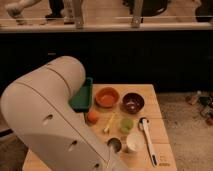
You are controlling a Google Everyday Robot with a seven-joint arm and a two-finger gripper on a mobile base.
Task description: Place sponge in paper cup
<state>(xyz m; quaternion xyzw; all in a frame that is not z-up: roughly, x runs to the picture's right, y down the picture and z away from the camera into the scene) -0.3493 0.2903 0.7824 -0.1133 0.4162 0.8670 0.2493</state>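
arm: a large white casing fills the left and lower left of the camera view, covering the near left part of the desk.
gripper: out of sight, no part of it shows past the white casing.
jaws: cannot tell how far open they are, or whether they have hold of anything.
desk: light wood, seen from above, with a dark wall behind it and speckled floor to the right.
paper cup: plain white, upright, near the front of the desk, with nothing visibly in it.
metal cup: dark and shiny, just beside the paper cup on its left, close against the edge of the arm.
green piece: small and pale green, just behind the paper cup; cannot tell whether it is a cup or something soft.
yellow piece: thin and long, lying slanted between the green piece and the orange ball.
sponge: cannot say for certain which of the small pieces it is.
orange ball: round, at the edge of the arm, in front of the tray.
tray: dark green, at the back left, partly hidden by the arm.
orange bowl: behind the yellow piece, right of the tray.
dark bowl: right of the orange bowl, near it.
white utensil: long handle, lying right of the paper cup.
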